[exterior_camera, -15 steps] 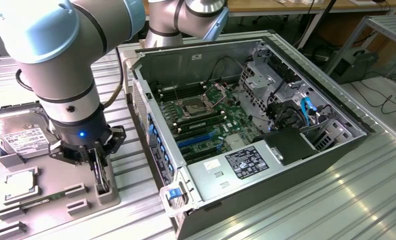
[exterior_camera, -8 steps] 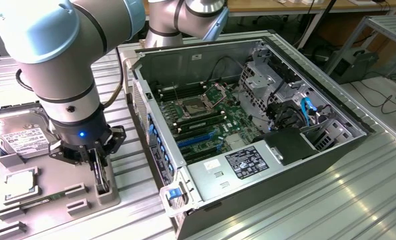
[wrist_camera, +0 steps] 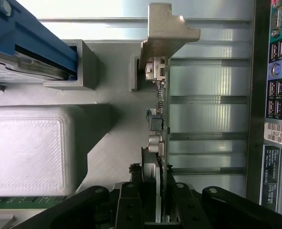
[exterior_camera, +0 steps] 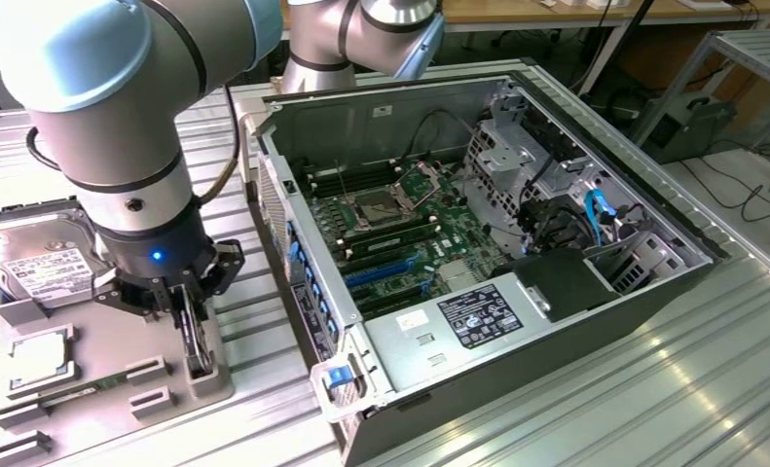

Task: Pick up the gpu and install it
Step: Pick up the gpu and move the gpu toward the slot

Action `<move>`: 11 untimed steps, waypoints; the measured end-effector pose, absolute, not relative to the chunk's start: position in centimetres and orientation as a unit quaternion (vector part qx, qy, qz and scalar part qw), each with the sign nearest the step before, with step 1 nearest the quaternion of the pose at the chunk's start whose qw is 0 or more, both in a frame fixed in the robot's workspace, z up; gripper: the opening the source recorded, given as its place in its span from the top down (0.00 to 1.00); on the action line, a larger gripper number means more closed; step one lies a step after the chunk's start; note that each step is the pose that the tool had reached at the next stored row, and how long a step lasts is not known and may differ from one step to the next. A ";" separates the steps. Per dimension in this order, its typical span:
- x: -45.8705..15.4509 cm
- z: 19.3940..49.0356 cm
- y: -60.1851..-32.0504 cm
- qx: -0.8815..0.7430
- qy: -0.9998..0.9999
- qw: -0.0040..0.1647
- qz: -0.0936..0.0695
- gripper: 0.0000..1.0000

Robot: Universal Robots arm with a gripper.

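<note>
Claw [exterior_camera: 194,336]: narrow and pointing straight down. I read its fingers [wrist_camera: 133,202] as closed against both faces of the gpu [wrist_camera: 159,121].
Gpu: stands edge-on in a grey slotted holder [exterior_camera: 210,381] on the fixture tray [exterior_camera: 105,336], with its pale metal bracket [wrist_camera: 167,31] at the end away from the claw.
Tray neighbours: hard drive [exterior_camera: 31,261] and small square silver chip [exterior_camera: 41,355], both apart from the gpu.
Computer case [exterior_camera: 358,122]: lies open on the ribbed metal surface [exterior_camera: 696,389], to the exterior view's right of the tray, motherboard [exterior_camera: 404,229] exposed.
</note>
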State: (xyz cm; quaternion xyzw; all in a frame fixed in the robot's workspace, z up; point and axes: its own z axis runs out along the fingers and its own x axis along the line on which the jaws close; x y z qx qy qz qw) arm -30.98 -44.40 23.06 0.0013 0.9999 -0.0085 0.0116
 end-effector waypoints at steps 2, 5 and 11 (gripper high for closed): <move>-31.0 23.6 -44.4 0.001 1.000 0.012 -0.008 0.72; -31.0 24.2 -44.4 0.001 1.000 0.012 -0.009 0.72; -31.0 26.3 -44.4 0.001 1.000 0.012 -0.009 0.72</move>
